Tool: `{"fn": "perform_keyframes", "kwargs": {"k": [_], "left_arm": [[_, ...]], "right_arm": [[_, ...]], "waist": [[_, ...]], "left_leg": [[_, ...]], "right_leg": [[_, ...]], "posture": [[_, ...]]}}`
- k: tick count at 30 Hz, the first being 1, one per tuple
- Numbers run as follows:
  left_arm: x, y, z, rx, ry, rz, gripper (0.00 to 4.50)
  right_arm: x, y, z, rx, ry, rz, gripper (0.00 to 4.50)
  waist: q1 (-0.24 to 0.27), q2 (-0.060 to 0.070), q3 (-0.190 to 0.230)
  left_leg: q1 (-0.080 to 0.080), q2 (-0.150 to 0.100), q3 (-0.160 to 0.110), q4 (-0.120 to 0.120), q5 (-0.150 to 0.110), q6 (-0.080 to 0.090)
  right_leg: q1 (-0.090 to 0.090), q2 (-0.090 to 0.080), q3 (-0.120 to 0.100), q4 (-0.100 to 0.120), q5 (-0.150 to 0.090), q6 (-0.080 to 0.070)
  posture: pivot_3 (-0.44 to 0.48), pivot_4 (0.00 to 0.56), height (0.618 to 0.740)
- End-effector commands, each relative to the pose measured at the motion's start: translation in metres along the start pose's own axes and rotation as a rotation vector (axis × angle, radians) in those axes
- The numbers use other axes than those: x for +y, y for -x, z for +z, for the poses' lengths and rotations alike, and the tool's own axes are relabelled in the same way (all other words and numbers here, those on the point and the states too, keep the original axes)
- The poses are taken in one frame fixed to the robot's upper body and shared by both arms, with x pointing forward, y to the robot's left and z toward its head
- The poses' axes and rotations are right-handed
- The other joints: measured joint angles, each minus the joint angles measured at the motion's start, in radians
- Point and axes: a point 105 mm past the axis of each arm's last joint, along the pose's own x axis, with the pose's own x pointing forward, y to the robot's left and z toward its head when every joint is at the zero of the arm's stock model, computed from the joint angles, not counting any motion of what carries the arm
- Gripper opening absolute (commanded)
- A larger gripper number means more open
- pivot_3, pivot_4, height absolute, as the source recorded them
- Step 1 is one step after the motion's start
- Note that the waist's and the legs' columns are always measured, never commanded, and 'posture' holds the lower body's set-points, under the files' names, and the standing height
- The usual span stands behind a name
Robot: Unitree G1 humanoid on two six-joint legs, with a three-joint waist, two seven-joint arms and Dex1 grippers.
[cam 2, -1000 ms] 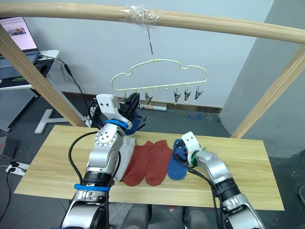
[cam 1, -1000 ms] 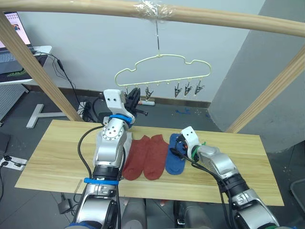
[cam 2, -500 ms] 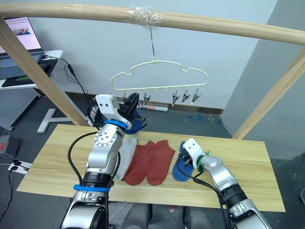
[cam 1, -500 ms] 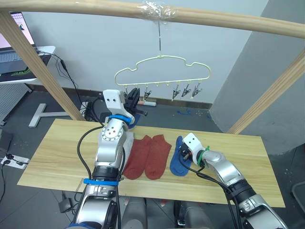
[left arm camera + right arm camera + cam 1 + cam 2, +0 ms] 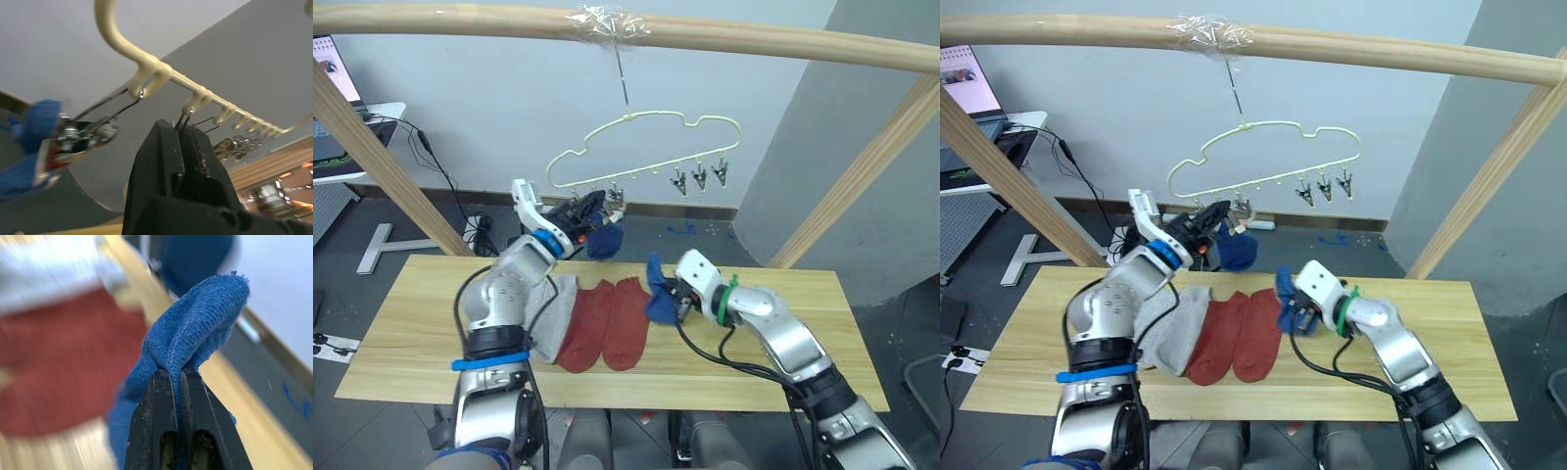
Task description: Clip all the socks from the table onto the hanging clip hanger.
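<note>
The pale yellow clip hanger (image 5: 646,147) hangs by its hook from the wooden pole overhead. My left gripper (image 5: 591,207) is raised to the hanger's left clips and is shut on the wire handles of one metal clip (image 5: 183,119). A blue sock (image 5: 604,240) dangles from the neighbouring clip. My right gripper (image 5: 672,297) is shut on the other blue sock (image 5: 195,347), holding it bunched up just above the table (image 5: 783,333). Two rust red socks (image 5: 607,323) and a light grey sock (image 5: 552,311) lie flat on the table beside my left arm.
Slanted wooden frame poles (image 5: 382,147) (image 5: 862,166) stand at both ends of the table. Three free clips (image 5: 700,176) hang on the hanger's right side. A desk with a laptop (image 5: 333,108) and cables stands on the floor at the far left.
My right gripper has shut on the blue sock and lifted it off the table, up and to the left. My left gripper stays at the hanger's clips. The camera has shifted.
</note>
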Motion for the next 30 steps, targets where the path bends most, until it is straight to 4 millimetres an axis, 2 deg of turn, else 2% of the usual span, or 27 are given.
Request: {"fn": "perform_keyframes", "kwargs": {"k": [1, 4, 9, 21, 24, 27, 30], "left_arm": [[-0.014, 0.003, -0.003, 0.047, 0.029, -0.067, 0.00], [-0.017, 0.004, -0.005, 0.058, 0.043, -0.079, 0.00], [-0.023, 0.004, -0.014, 0.049, 0.065, -0.086, 0.00], [-0.016, 0.012, -0.011, 0.043, 0.038, -0.069, 0.00], [-0.013, 0.014, -0.007, 0.037, 0.026, -0.062, 0.00], [-0.011, 0.015, -0.003, 0.048, 0.018, -0.071, 0.00], [-0.012, 0.014, -0.001, 0.058, 0.023, -0.095, 0.00]], "right_arm": [[-0.001, -0.006, 0.027, -0.064, 0.023, 0.006, 0.01], [-0.003, -0.011, 0.032, -0.073, 0.023, 0.001, 0.01], [0.000, -0.025, 0.045, -0.104, 0.018, 0.027, 0.01], [-0.006, -0.017, 0.061, -0.151, -0.004, 0.025, 0.01], [0.003, -0.011, 0.062, -0.152, 0.002, 0.066, 0.01], [0.020, -0.002, 0.066, -0.184, -0.069, 0.151, 0.01], [0.025, 0.001, 0.066, -0.186, -0.089, 0.180, 0.01]], "waist": [[0.005, 0.000, 0.000], [0.023, 0.000, 0.000], [0.023, 0.000, 0.000], [0.024, 0.000, 0.000], [0.024, 0.000, 0.000], [0.024, 0.000, 0.000], [0.023, 0.000, 0.000]], "left_leg": [[0.000, 0.000, 0.000, 0.000, 0.000, 0.000], [-0.002, -0.001, 0.000, 0.000, 0.000, 0.000], [-0.005, -0.001, 0.001, 0.001, 0.000, 0.000], [-0.005, -0.001, 0.000, 0.000, 0.000, 0.000], [-0.005, -0.001, 0.000, 0.000, 0.000, 0.000], [-0.006, -0.001, 0.000, 0.000, 0.000, 0.000], [-0.006, -0.001, 0.000, 0.000, 0.000, 0.000]], "right_leg": [[0.000, 0.000, 0.000, -0.001, 0.000, 0.000], [0.000, -0.002, -0.001, -0.002, 0.000, 0.000], [-0.003, -0.003, -0.001, -0.002, 0.001, -0.002], [-0.003, -0.002, -0.001, -0.002, 0.001, -0.001], [-0.003, -0.002, -0.001, -0.002, 0.001, -0.001], [-0.003, -0.002, -0.001, -0.002, 0.001, -0.001], [-0.003, -0.002, -0.002, -0.002, 0.001, -0.001]], "posture": [[0.262, 0.191, 0.740], [0.275, 0.186, 0.740], [0.284, 0.185, 0.740], [0.296, 0.180, 0.740], [0.296, 0.180, 0.740], [0.301, 0.170, 0.740], [0.299, 0.165, 0.740]]}}
